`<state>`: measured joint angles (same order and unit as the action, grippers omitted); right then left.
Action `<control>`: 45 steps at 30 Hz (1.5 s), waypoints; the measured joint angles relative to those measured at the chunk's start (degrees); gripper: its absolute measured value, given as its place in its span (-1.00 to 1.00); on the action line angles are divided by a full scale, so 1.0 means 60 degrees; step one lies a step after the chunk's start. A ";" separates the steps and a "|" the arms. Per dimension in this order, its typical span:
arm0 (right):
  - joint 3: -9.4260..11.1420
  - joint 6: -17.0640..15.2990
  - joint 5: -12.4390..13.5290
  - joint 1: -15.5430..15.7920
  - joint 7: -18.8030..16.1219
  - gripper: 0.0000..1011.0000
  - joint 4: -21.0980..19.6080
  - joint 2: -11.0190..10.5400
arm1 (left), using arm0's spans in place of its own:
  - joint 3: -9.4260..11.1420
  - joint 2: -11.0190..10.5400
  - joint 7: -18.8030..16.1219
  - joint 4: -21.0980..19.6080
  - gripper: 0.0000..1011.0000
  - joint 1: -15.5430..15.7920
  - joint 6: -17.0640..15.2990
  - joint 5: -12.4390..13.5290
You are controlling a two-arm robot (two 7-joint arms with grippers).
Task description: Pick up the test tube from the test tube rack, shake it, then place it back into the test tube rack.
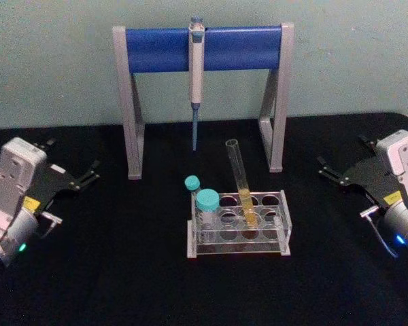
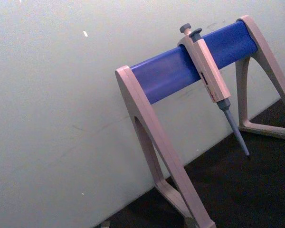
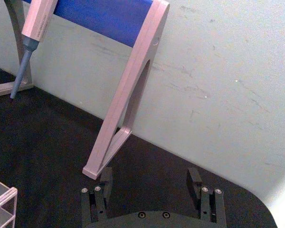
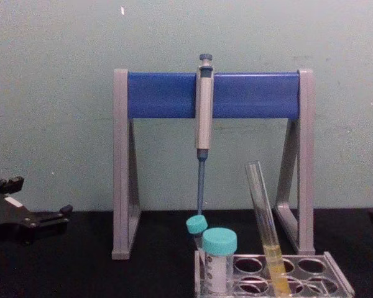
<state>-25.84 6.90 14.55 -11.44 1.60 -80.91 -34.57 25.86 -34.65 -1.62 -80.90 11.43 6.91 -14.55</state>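
On my head view I have one black desk [image 1: 122,272] across the lower frame. One pipette stand [image 1: 156,49], with grey legs and a blue crossbar, rises at top centre.

There are two claws, both resting low at the frame's edges, well apart from everything else. The left claw [image 1: 73,159] sits at middle left, its body angled toward the upper right and its fingers spread with nothing between them. The right claw [image 1: 341,153] mirrors it at middle right, pointing toward the upper left. Its own wrist view shows the two fingers [image 3: 106,179] standing wide apart and empty.

One clear test tube rack [image 1: 285,238] sits at lower centre, in front of the stand. One pipette [image 1: 196,75] hangs from the crossbar, tip down above the desk.

One test tube [image 1: 241,180] stands in a middle hole of the rack, leaning toward the upper left. Yellow liquid fills its lower part (the chest view shows this best).

Two teal-capped tubes [image 1: 207,201] occupy the rack's left end, one behind the other.
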 joint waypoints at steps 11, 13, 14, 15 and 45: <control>-0.0004 0.0002 0.0000 0.0000 0.0003 0.98 0.0002 -0.0009 | -0.0001 0.0000 0.0000 0.0000 0.98 0.0000 0.0000 0.0000; -0.0003 0.0003 0.0001 0.0000 0.0003 0.98 0.0002 -0.0010 | -0.0001 0.0000 0.0000 0.0000 0.98 0.0000 0.0000 0.0000; -0.0004 0.0003 0.0001 0.0000 0.0003 0.98 0.0002 -0.0012 | 0.0000 0.0000 0.0000 0.0000 0.98 -0.0001 0.0000 0.0000; -0.0003 0.0002 0.0001 0.0000 0.0003 0.98 0.0002 -0.0012 | 0.0000 0.0000 0.0000 0.0000 0.98 0.0000 0.0001 -0.0001; 0.0133 0.0015 0.0037 0.0030 -0.0037 0.98 0.0000 0.0041 | 0.0000 0.0000 0.0000 0.0000 0.98 0.0000 0.0000 0.0000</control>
<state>-25.05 6.99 14.77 -11.26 1.38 -80.92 -34.32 25.86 -34.65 -1.62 -80.90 11.43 6.91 -14.55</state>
